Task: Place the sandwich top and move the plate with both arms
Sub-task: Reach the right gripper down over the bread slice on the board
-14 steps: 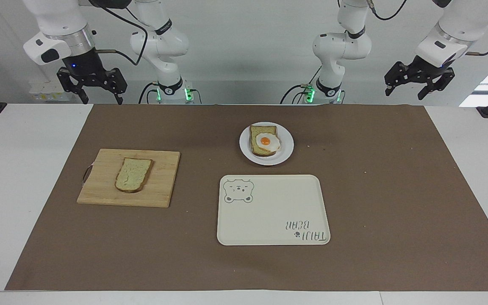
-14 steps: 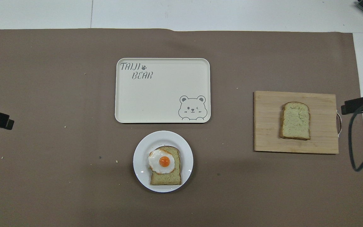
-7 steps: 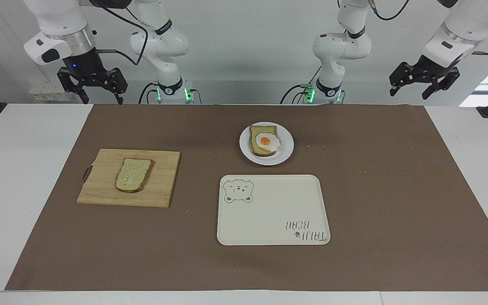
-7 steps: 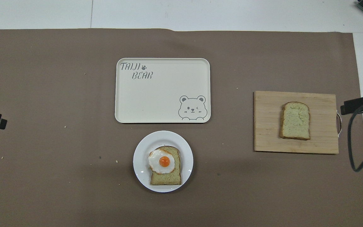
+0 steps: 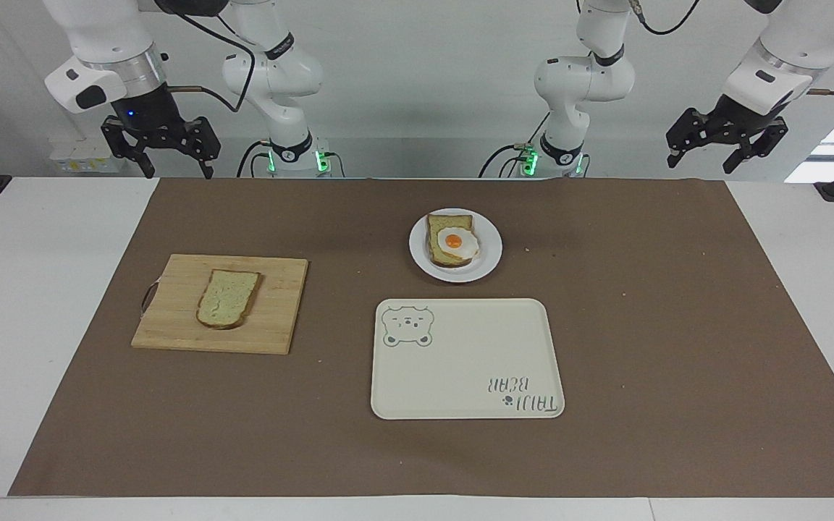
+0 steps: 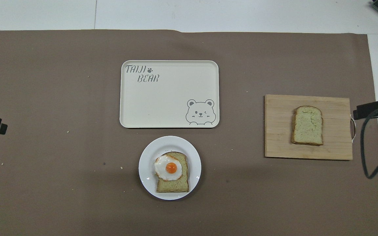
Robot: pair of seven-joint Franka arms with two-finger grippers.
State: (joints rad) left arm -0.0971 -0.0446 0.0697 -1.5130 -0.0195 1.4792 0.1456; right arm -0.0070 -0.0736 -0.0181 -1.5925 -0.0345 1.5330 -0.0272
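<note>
Left gripper raised high at left arm's end, pointing down, fingers spread, holding nothing. Right gripper raised at right arm's end, pointing down, fingers spread, holding nothing.

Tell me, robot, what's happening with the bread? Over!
Left hand and right hand open, raised, holding nothing. Plain bread slice on cutting board. Plate holds egg bread.

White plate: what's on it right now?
The plate holds one bread slice with a fried egg on top. The egg covers part of the slice's face, and the slice hides the plate's middle. The bare slice lies on the wooden board.
</note>
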